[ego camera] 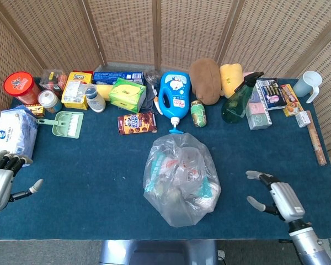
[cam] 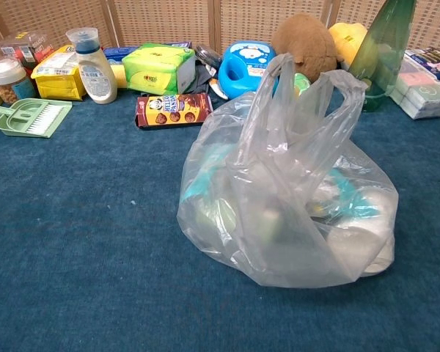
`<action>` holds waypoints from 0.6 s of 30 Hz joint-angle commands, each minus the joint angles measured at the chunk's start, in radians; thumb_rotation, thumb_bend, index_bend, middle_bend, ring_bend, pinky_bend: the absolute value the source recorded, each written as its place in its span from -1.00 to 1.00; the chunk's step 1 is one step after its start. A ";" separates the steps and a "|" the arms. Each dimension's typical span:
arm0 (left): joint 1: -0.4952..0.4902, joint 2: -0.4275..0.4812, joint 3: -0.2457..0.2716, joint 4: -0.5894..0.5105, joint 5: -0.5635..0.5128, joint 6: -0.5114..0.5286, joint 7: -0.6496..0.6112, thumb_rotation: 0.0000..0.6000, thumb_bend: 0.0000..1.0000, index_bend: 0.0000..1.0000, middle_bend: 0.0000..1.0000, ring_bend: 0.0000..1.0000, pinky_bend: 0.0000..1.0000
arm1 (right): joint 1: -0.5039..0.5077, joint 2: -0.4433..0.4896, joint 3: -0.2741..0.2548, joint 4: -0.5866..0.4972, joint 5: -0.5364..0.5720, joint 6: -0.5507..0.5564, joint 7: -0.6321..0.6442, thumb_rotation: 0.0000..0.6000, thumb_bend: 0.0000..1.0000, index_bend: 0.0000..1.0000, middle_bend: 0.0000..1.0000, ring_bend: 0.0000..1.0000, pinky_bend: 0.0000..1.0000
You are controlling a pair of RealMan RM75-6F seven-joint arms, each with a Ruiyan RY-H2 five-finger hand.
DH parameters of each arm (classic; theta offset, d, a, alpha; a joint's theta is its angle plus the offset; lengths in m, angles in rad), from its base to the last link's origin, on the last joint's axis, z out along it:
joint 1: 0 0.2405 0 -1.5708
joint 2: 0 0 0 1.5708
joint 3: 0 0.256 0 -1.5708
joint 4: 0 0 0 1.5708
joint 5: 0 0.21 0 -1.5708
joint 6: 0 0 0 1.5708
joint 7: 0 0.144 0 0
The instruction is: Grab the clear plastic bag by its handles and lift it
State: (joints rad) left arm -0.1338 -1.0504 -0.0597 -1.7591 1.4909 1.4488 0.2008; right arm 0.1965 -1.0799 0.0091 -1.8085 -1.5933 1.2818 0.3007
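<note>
The clear plastic bag (ego camera: 181,178) sits full in the middle of the blue table, near the front edge. Its two handles (cam: 308,95) stand up loosely above the bulging body (cam: 286,213) in the chest view. My right hand (ego camera: 278,197) hovers open to the right of the bag, fingers spread and pointing toward it, a clear gap between them. At the front left corner my left hand (ego camera: 1,179) is open too, far from the bag. Neither hand shows in the chest view.
A row of goods lines the back: blue detergent bottle (ego camera: 174,96), brown plush (ego camera: 205,80), green spray bottle (ego camera: 237,99), cookie box (ego camera: 137,122), green dustpan (ego camera: 66,122), white pouch (ego camera: 11,135) at the left edge. A wicker screen (ego camera: 154,33) stands behind.
</note>
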 commanded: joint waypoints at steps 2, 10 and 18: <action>-0.007 -0.003 -0.005 0.007 -0.005 -0.006 -0.004 -1.00 -0.58 -0.36 -0.38 -0.55 -0.74 | 0.027 -0.012 0.007 -0.032 0.013 -0.034 -0.016 -0.86 -0.77 -0.58 -0.39 -0.46 -0.46; -0.022 0.003 -0.022 0.008 -0.008 -0.006 -0.013 -1.00 -0.58 -0.36 -0.38 -0.55 -0.74 | 0.076 -0.038 0.020 -0.087 0.041 -0.098 -0.043 -0.87 -0.77 -0.57 -0.39 -0.46 -0.46; -0.039 0.007 -0.026 -0.002 -0.003 -0.019 -0.015 -1.00 -0.58 -0.36 -0.38 -0.55 -0.74 | 0.125 -0.077 0.040 -0.105 0.086 -0.161 -0.043 -0.86 -0.78 -0.56 -0.39 -0.47 -0.46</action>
State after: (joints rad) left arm -0.1717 -1.0432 -0.0854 -1.7608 1.4877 1.4305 0.1859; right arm 0.3119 -1.1476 0.0432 -1.9104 -1.5177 1.1322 0.2576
